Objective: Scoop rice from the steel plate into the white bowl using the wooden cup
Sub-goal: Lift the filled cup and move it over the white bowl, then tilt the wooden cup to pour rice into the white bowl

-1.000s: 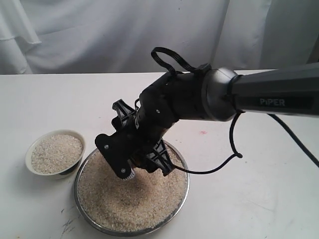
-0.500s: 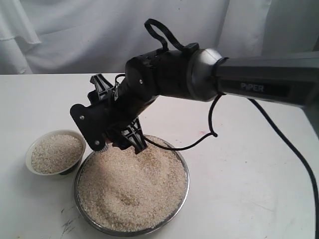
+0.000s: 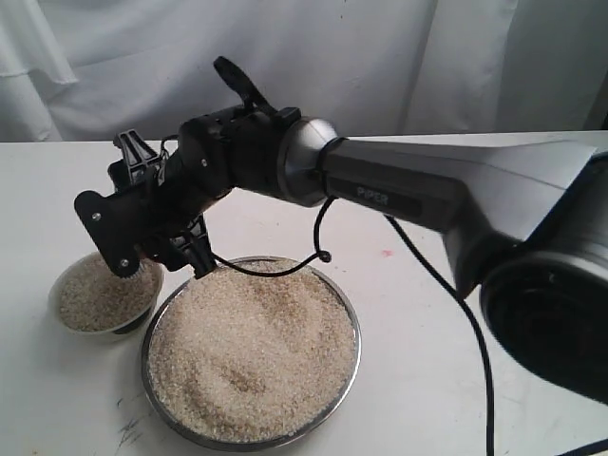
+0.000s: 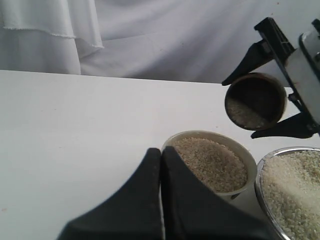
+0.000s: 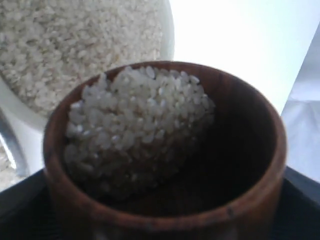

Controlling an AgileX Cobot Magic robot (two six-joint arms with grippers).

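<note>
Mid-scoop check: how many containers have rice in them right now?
3. The steel plate, heaped, at the front; the white bowl just left of it; the wooden cup, partly filled, gripped by the right claw above the bowl.

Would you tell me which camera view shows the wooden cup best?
The right wrist view: the wooden cup fills the frame, rice heaped inside. The left wrist view shows it small, mouth-on; in the exterior view, the right end effector mostly hides it.

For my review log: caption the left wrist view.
Right gripper holds the tilted wooden cup, part-filled with rice, above the white bowl beside the steel plate.
</note>
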